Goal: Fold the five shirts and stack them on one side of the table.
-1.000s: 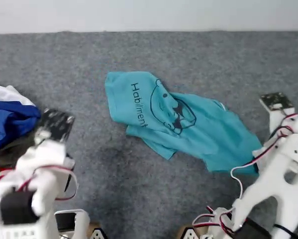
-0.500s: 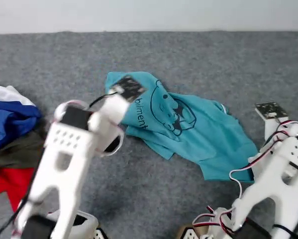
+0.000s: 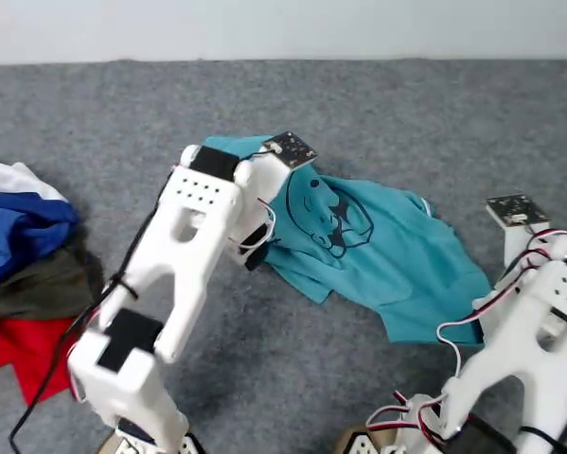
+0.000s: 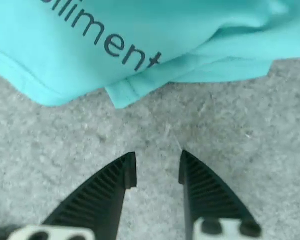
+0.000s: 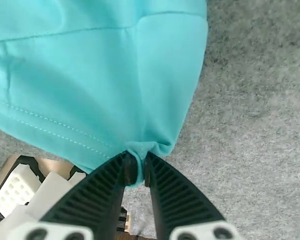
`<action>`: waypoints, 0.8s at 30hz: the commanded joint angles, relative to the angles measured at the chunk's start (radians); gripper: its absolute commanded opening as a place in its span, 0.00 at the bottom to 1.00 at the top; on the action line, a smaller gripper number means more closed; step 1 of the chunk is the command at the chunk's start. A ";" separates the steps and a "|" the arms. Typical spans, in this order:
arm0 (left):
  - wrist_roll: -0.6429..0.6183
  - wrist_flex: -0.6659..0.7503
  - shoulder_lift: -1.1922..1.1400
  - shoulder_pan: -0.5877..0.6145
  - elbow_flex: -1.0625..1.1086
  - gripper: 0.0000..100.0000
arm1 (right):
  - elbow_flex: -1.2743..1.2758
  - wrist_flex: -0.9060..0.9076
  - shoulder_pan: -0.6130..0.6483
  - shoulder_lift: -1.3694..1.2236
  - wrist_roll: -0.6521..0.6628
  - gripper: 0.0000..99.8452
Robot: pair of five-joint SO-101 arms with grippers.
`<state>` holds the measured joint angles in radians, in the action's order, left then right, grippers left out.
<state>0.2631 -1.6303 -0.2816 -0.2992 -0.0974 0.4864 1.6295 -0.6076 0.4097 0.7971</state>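
Note:
A teal shirt (image 3: 397,251) with a dark cartoon print lies crumpled in the middle of the grey table. My left arm (image 3: 193,246) stretches over the shirt's left part. My left gripper (image 4: 157,172) hangs open above bare table, just short of the teal shirt's (image 4: 139,40) hem. Nothing is between its fingers. My right gripper (image 5: 136,167) is shut on a bunched corner of the teal shirt (image 5: 99,75). The right arm (image 3: 534,317) stands at the shirt's near right corner.
A pile of other shirts sits at the left edge: white (image 3: 8,175), blue (image 3: 18,227), a dark olive one (image 3: 42,288) and red (image 3: 18,345). Both arm bases stand at the near edge. A white wall (image 3: 283,28) bounds the far side.
My left arm has swung from the near left out over the teal shirt's left part. The right arm has shifted slightly, still holding the shirt's corner.

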 commanded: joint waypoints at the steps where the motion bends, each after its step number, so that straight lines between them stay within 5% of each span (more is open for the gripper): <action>1: 0.012 0.026 -0.066 0.003 -0.110 0.15 | -0.005 0.001 -0.012 0.042 -0.011 0.01; 24: 0.017 0.048 -0.482 0.028 -0.438 0.15 | -0.005 0.002 -0.013 0.050 -0.008 0.01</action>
<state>0.2631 -1.6134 -0.7633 -0.2900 -0.4918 0.4864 1.6295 -0.6076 0.4097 0.7971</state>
